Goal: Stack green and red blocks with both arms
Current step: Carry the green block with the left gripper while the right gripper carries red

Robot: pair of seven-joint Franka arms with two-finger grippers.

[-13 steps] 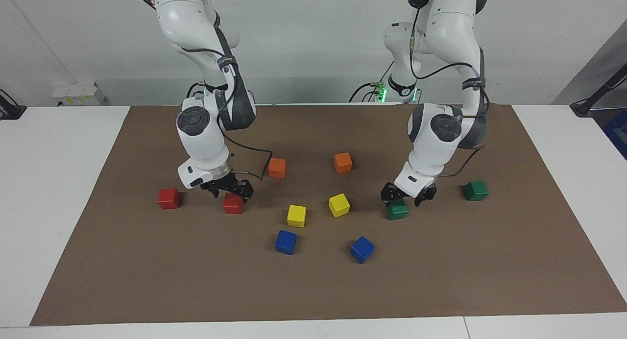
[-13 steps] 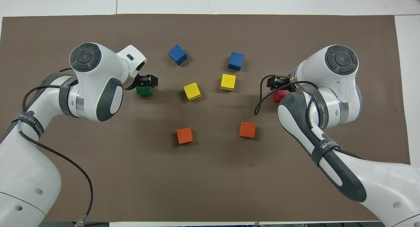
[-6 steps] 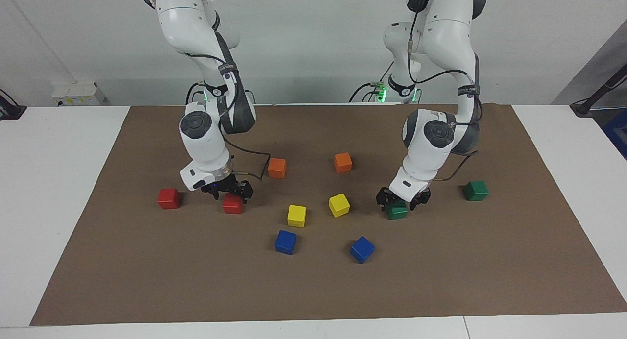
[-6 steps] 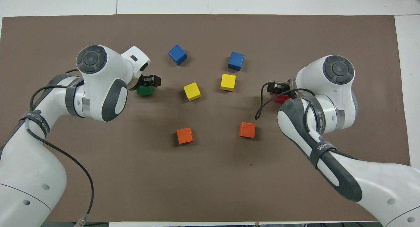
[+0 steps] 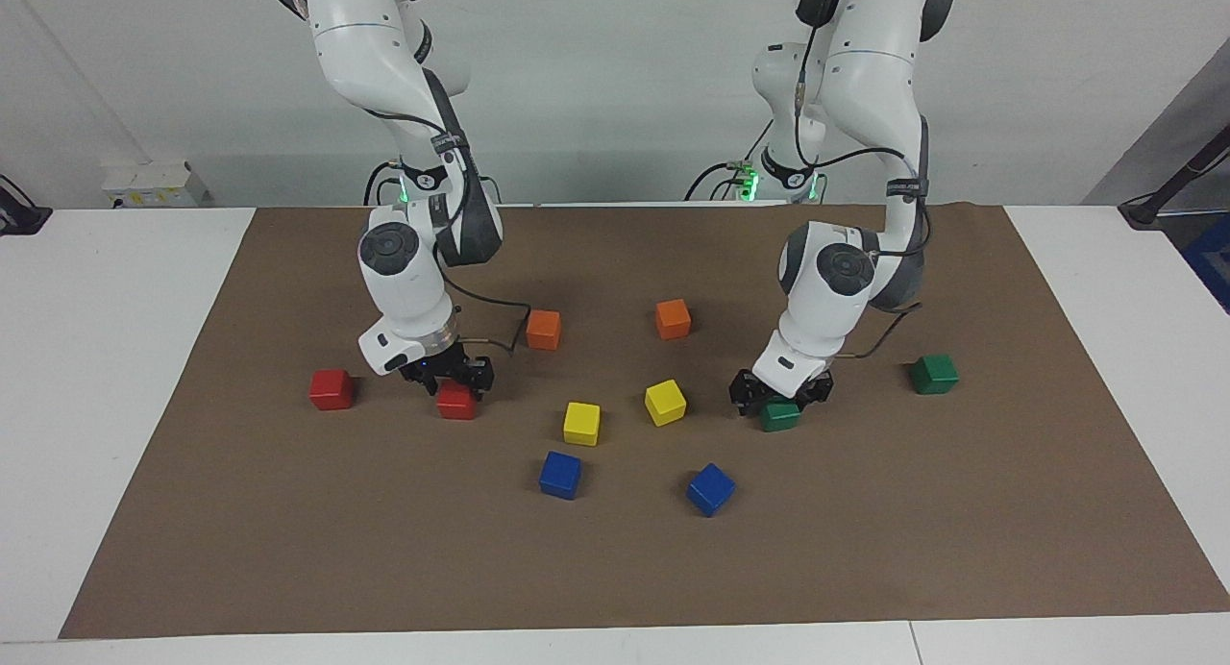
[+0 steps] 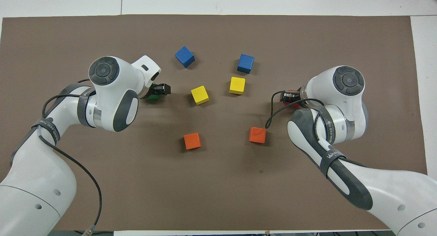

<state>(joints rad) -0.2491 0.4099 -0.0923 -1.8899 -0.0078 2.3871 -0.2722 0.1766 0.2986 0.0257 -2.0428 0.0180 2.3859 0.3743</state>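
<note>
My right gripper [image 5: 449,377] is open, low over a red block [image 5: 457,405] with its fingers down at the block's top. In the overhead view this gripper [image 6: 289,97] covers most of that block [image 6: 294,102]. My left gripper [image 5: 780,394] is open and straddles a green block [image 5: 780,416]; in the overhead view the gripper [image 6: 156,91] sits over that block [image 6: 152,97]. A second red block [image 5: 332,388] lies toward the right arm's end. A second green block [image 5: 934,374] lies toward the left arm's end. Both are hidden under the arms in the overhead view.
Two orange blocks [image 5: 543,330] [image 5: 673,319] lie nearer to the robots than the grippers. Two yellow blocks [image 5: 581,423] [image 5: 665,402] lie between the grippers. Two blue blocks [image 5: 560,475] [image 5: 710,489] lie farther out. All rest on a brown mat [image 5: 865,550].
Both grippers have come down onto their blocks, the left around the green one, the right over the red one. No block has moved.
</note>
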